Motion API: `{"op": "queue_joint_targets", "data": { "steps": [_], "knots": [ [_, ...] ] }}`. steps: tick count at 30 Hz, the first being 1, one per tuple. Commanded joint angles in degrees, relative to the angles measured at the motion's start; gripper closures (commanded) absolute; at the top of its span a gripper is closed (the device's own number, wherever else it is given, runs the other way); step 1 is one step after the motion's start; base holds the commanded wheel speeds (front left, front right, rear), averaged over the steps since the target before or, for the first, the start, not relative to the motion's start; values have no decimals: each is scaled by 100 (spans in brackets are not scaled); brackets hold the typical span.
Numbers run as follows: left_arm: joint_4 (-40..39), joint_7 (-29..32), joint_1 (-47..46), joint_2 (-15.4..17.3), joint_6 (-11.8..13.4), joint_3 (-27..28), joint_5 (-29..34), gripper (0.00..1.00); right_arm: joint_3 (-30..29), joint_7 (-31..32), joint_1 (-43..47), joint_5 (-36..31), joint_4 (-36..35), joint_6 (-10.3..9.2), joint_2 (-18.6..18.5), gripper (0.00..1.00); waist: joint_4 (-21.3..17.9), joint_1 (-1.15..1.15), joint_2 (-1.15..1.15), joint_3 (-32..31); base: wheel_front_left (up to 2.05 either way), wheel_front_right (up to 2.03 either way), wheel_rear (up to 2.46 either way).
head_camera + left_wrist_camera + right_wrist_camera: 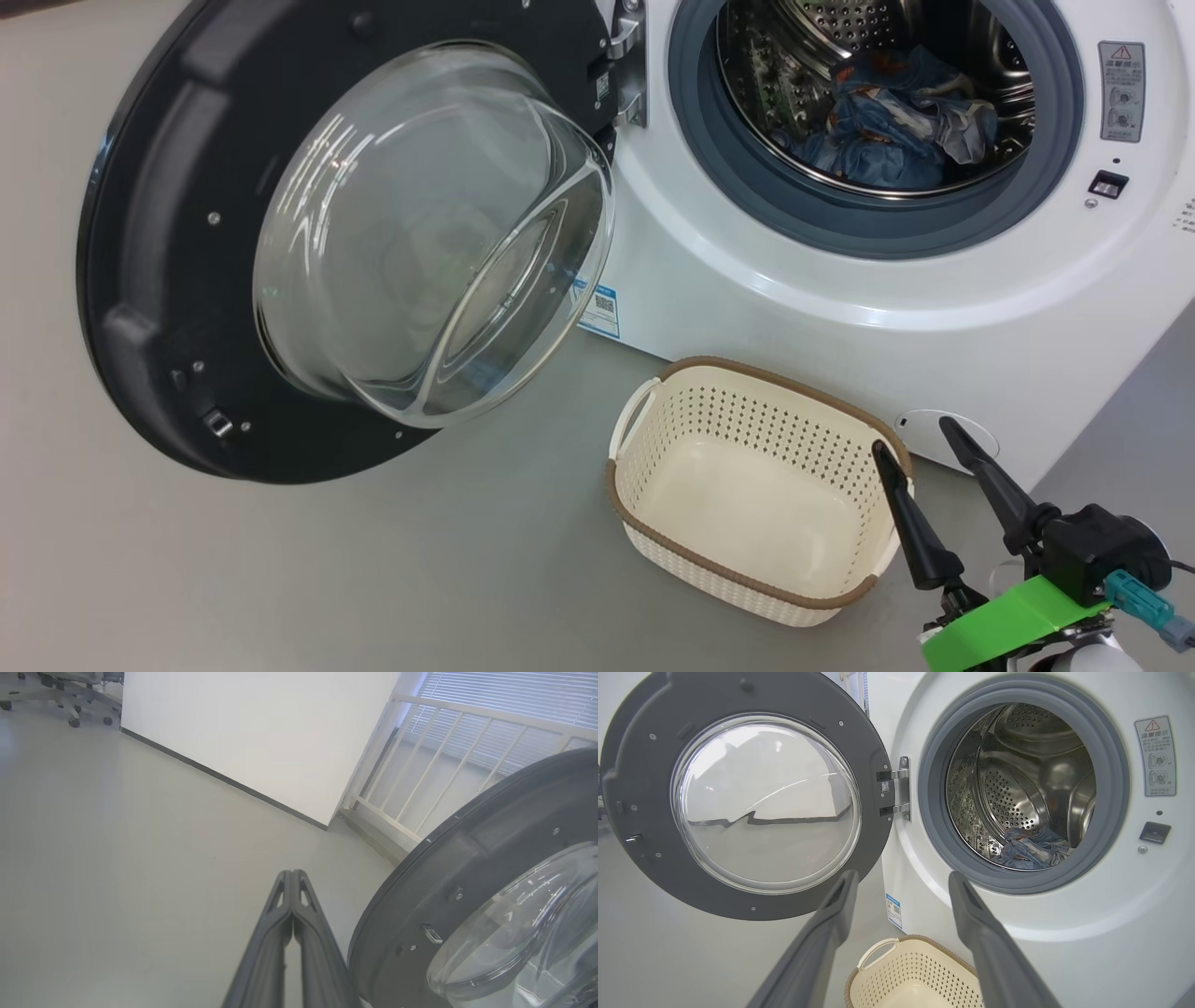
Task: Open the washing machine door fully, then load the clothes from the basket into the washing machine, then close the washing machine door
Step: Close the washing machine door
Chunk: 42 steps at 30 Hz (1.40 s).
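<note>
While the right gripper [911, 435] hangs with fingers spread, gripping nothing, the basket [747, 420] sits just below its tips; beyond, the clothes [887, 121] lie inside the washing machine [840, 308]. The left gripper [292, 873], clenched on nothing, sits just beside the washing machine door [467, 868].

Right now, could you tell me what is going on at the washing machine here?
A two-armed robot is doing laundry. The washing machine door stands wide open, the clothes lie in the drum of the washing machine, and the basket on the floor is empty. The left claw is shut on nothing beside the door's rim; the right claw hovers open by the basket. Only closing the door remains.
</note>
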Motion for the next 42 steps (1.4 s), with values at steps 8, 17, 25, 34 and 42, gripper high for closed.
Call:
{"op": "queue_joint_targets", "data": {
  "steps": [8, 17, 25, 34, 42],
  "knots": [
    [242, -36, -748, 92, -512, 960, -953, 100, 116, -27, -119, 31, -115, 9, -71, 0, -20, 0, 0, -47, 0, 0, 0],
    [934, 759, -1749, 679, -463, 1819, -2587, 100, 34, -27, 18, 25, -142, 9, -3, 0, -71, 0, 0, -137, 0, 0, 0],
    [1863, 1523, -2857, 1610, -147, 2276, -3518, 100, -81, -27, 162, -16, -211, 9, 69, 0, -189, 0, 0, -156, 0, 0, 0],
    [2586, 2038, -3884, 2181, 184, 2599, -4274, 100, -100, -27, 187, -36, -224, 9, 53, 0, -351, 0, 0, -118, 0, 0, 0],
    [3032, 2337, -4625, 2405, 274, 2386, -4472, 100, -52, -27, 132, -28, -208, 9, 1, 0, -496, 0, 0, -42, 0, 0, 0]
  ]
}}
